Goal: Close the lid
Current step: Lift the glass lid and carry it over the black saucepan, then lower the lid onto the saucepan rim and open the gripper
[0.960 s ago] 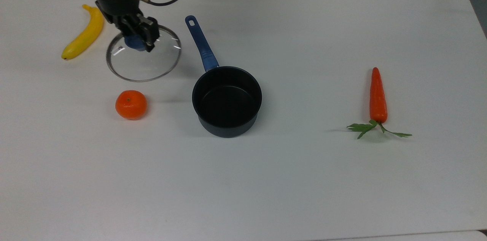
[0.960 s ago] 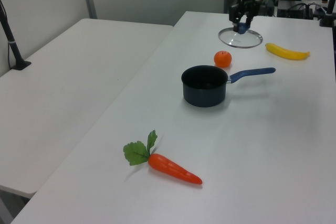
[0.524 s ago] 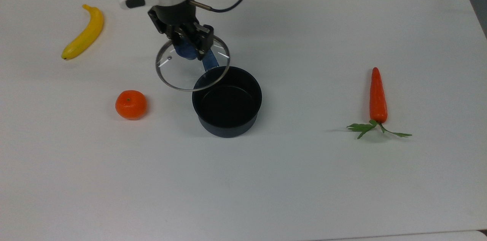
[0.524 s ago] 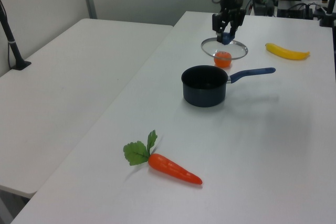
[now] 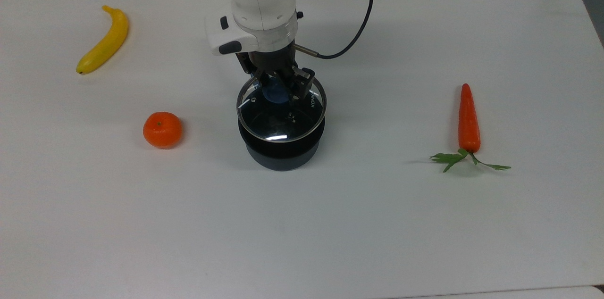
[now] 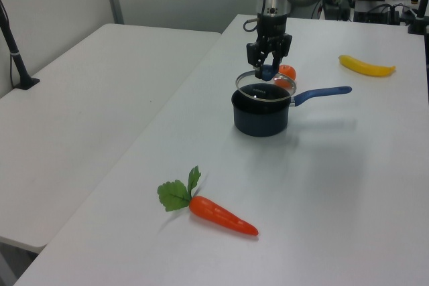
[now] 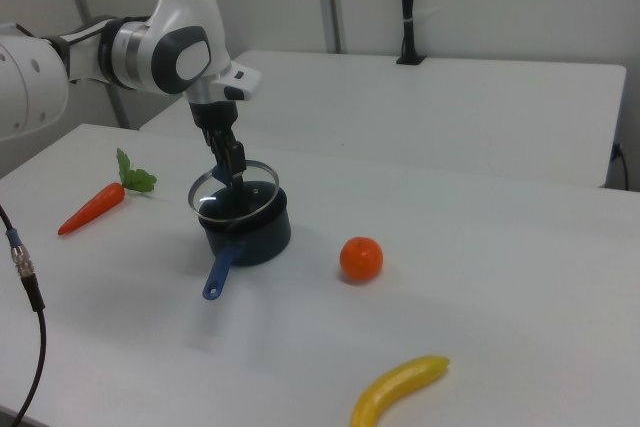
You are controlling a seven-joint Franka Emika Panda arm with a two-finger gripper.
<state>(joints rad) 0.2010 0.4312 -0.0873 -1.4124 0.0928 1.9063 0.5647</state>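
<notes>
Lid, knob upward and roughly level, hangs over saucepan, claw clamping its knob.

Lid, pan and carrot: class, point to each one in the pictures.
lid (image 5: 283, 122), top view, on its glass
pan (image 6: 260, 122), left view, on its side wall
carrot (image 5: 468, 120), top view, on its orange body

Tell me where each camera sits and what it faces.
Top view: high above the table, looking down; the white arm and its hand hold the lid over the pan.
Left view: low at the carrot end, facing the arm along the table.
Right view: low at the banana end, facing back.
All three share the pan, lid and orange.
</notes>
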